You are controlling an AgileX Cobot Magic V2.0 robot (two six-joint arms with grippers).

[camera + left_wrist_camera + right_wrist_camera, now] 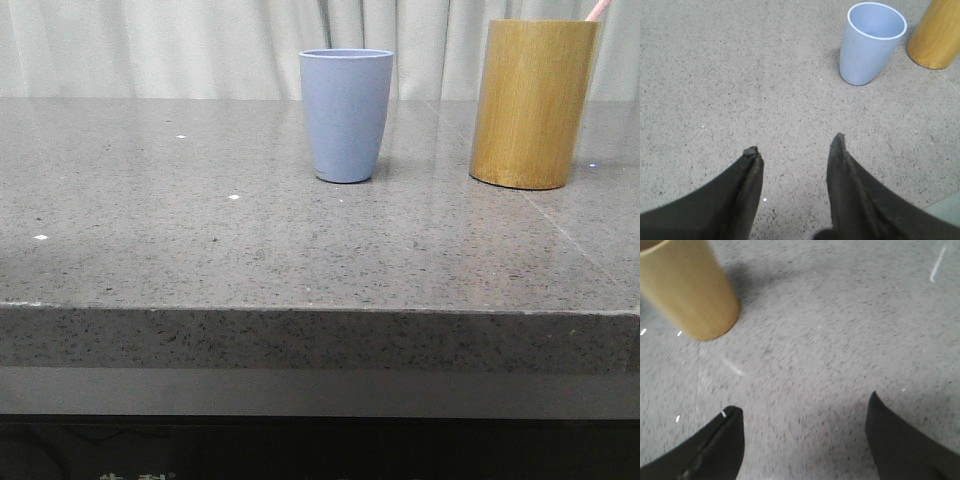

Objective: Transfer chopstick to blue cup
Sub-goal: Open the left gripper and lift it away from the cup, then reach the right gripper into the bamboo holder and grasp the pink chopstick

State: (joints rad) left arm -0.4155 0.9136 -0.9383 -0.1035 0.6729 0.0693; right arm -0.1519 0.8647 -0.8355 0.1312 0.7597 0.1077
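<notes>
Even, diffuse lighting; sharp front view, blurred right wrist view.
Bright and soft from above in the front view, with faint sheen and small white glints on the grey stone table (200, 230) and only a thin contact shadow under the blue cup (346, 115). Reasonably sharp in the left wrist view, slightly soft at the dark fingers (745, 190). Smeared by motion blur in the right wrist view: streaked speckle, soft outline on the bamboo cylinder (690, 290), broad soft shadow beside it.
</notes>
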